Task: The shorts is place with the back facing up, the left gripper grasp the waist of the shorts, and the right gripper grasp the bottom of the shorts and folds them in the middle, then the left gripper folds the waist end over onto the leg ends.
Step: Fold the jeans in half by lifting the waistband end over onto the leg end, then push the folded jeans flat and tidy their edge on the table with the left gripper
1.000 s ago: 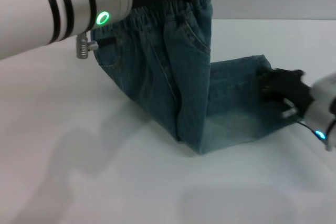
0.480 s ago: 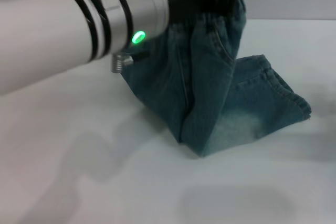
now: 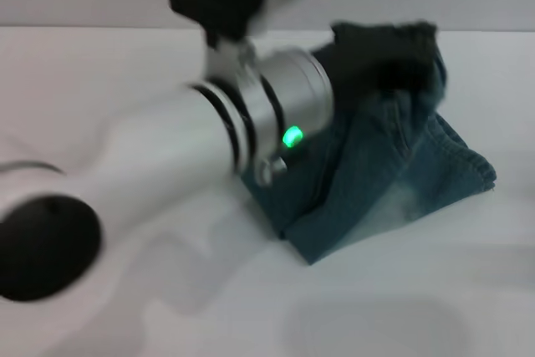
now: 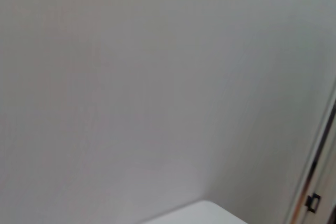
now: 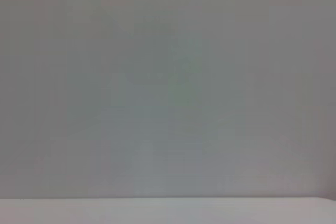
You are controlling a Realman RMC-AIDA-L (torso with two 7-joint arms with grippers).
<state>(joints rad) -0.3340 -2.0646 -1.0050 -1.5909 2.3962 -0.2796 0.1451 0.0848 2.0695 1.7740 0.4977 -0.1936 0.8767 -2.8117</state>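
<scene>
- Left arm reached across from the robot's left; the left gripper (image 3: 380, 60) was up at the far side of the shorts (image 3: 393, 177), seemingly clenched on the waist (image 3: 393, 48), though it was too blurry to be sure.
- Shorts sat right of centre on the table (image 3: 125, 81), lifted waist above the denim.
- Leg ends (image 3: 468, 169) lay flat further right, so I'd guess that's the way the waist goes.
- Right gripper wasn't in sight.

my left arm (image 3: 192, 148) is silver-white, ringed with black bands, with a round green light (image 3: 292, 136) glowing near the wrist. the shorts (image 3: 393, 173) are blue denim with a paler faded patch. the table (image 3: 125, 307) is plain white.
</scene>
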